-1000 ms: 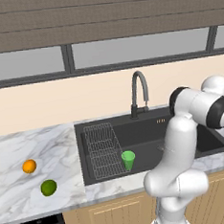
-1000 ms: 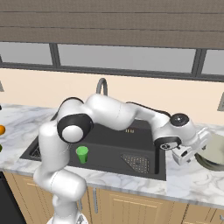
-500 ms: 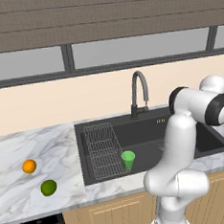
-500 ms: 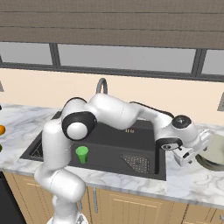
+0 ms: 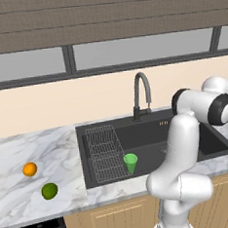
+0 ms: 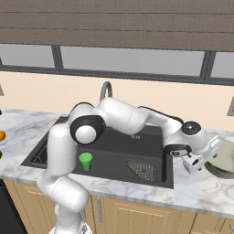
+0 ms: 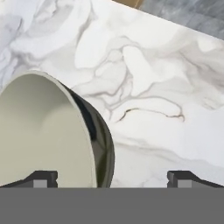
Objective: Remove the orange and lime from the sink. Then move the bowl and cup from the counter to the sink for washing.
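Bowl (image 7: 43, 135) rim between the spread pincer (image 7: 111, 177) tips, bare counter (image 7: 166, 87) beyond — cup (image 6: 85, 161) standing in sink (image 6: 119, 153)

Fruit out on the table, cup in the sink

The orange (image 5: 29, 169) and the lime (image 5: 49, 191) lay apart on the marble table (image 5: 26, 202) at lower left; the green cup (image 5: 131, 163) stood upright in the dark sink (image 5: 186, 129) beside the wire rack (image 5: 105, 153), with the white arm (image 5: 182, 168) rising at lower right.

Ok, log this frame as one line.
gripper: open, at bowl rim | cup: in sink | orange, lime: on counter
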Controlling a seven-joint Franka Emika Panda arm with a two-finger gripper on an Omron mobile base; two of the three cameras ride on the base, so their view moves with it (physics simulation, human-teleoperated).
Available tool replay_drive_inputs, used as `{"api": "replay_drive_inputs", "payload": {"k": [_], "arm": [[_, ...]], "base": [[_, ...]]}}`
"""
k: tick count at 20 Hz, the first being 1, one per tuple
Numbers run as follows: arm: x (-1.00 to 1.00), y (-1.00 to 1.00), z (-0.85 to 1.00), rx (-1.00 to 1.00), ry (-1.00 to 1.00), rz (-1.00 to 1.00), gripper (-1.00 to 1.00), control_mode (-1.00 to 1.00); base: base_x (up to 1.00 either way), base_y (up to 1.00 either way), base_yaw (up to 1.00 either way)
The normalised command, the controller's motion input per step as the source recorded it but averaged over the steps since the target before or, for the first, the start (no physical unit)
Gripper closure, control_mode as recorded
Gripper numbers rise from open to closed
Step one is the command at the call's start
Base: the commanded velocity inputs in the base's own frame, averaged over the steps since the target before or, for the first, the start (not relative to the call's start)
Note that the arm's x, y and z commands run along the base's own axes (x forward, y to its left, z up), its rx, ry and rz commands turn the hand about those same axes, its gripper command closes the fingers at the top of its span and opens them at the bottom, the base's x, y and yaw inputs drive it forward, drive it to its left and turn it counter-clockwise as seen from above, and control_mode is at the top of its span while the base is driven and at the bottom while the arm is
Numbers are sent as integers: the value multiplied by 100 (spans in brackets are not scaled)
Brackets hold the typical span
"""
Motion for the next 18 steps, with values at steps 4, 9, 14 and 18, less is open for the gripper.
{"api": "replay_drive_inputs", "payload": {"k": [4, 9, 14, 18], "arm": [[18, -2, -12, 0, 0, 0, -100, -100], [15, -8, -10, 0, 0, 0, -100, -100], [11, -14, -8, 0, 0, 0, -100, -100], [9, -14, -9, 0, 0, 0, -100, -100]], "base": [[0, 0, 0], [0, 0, 0], [0, 0, 0], [0, 0, 0]]}}
